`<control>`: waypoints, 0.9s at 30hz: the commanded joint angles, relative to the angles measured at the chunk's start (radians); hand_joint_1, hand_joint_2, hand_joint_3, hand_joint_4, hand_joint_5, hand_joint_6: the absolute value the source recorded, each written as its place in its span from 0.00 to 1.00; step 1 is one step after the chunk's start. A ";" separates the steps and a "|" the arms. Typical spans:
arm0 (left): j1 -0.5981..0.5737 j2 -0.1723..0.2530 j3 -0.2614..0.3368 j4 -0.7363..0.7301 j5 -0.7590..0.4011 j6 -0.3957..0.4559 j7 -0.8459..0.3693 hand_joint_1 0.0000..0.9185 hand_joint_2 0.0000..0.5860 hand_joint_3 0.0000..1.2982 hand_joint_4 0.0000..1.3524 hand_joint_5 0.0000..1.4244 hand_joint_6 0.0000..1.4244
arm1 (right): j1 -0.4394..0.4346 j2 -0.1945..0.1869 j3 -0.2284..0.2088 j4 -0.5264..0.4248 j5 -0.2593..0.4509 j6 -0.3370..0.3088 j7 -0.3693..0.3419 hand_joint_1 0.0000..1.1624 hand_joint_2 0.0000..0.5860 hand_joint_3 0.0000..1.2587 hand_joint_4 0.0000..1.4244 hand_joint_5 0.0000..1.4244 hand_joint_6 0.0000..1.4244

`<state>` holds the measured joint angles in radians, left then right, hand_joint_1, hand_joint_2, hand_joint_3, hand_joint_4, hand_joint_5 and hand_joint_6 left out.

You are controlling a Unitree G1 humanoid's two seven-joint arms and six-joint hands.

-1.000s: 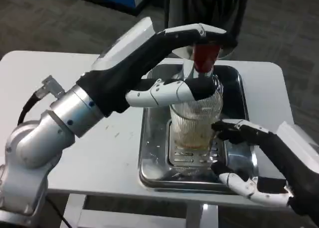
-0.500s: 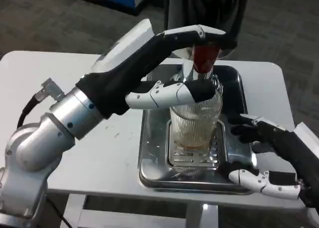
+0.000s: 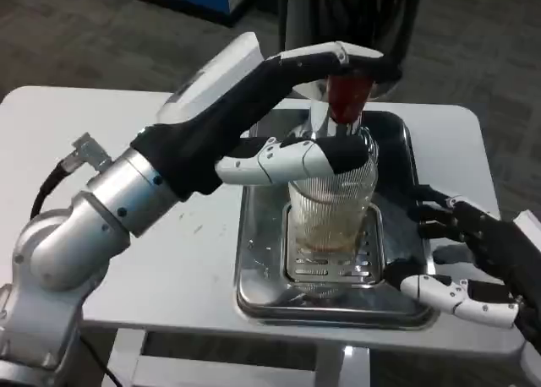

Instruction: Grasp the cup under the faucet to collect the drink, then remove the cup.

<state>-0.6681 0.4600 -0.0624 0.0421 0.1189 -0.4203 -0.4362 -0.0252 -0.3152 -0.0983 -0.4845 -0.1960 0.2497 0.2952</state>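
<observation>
A clear ribbed cup (image 3: 331, 208) stands on the slotted grate of the metal drip tray (image 3: 262, 277), under the faucet with its red handle (image 3: 347, 98). A little pale drink lies at the cup's bottom. My left hand (image 3: 287, 117) reaches over from the left: upper fingers lie on top of the faucet handle, and a lower finger (image 3: 292, 160) stretches across the cup's rim. My right hand (image 3: 469, 256) hovers to the right of the cup, fingers apart, holding nothing and clear of the glass.
The tray sits on a white table (image 3: 101, 150) whose front edge runs just below the tray. The dispenser body (image 3: 338, 7) rises behind the faucet. Dark carpet surrounds the table.
My right hand has drawn back to the right, away from the cup it was nearly touching. The left hand and cup have stayed put.
</observation>
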 commanded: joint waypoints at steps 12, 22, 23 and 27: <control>0.009 -0.004 -0.023 0.032 0.024 0.003 -0.003 0.00 0.10 0.28 0.23 0.24 0.19 | -0.058 0.035 0.018 0.088 0.047 -0.085 -0.089 0.62 0.32 0.10 0.12 0.15 0.24; 0.013 0.000 -0.027 0.047 0.024 -0.006 0.005 0.00 0.12 0.28 0.23 0.24 0.19 | -0.051 0.110 0.034 0.181 0.070 -0.202 -0.165 0.64 0.32 0.14 0.14 0.17 0.26; 0.014 0.001 -0.026 0.045 0.023 -0.006 0.005 0.00 0.12 0.28 0.23 0.24 0.19 | -0.052 0.118 0.037 0.193 0.072 -0.214 -0.172 0.64 0.32 0.14 0.14 0.17 0.26; 0.016 0.003 -0.025 0.042 0.022 -0.006 0.005 0.00 0.12 0.28 0.23 0.24 0.19 | -0.056 0.135 0.045 0.220 0.074 -0.241 -0.188 0.65 0.32 0.15 0.15 0.18 0.26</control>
<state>-0.6755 0.4522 -0.0739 0.0690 0.1227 -0.4314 -0.4169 -0.0836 -0.1930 -0.0579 -0.2779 -0.1293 0.0460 0.1239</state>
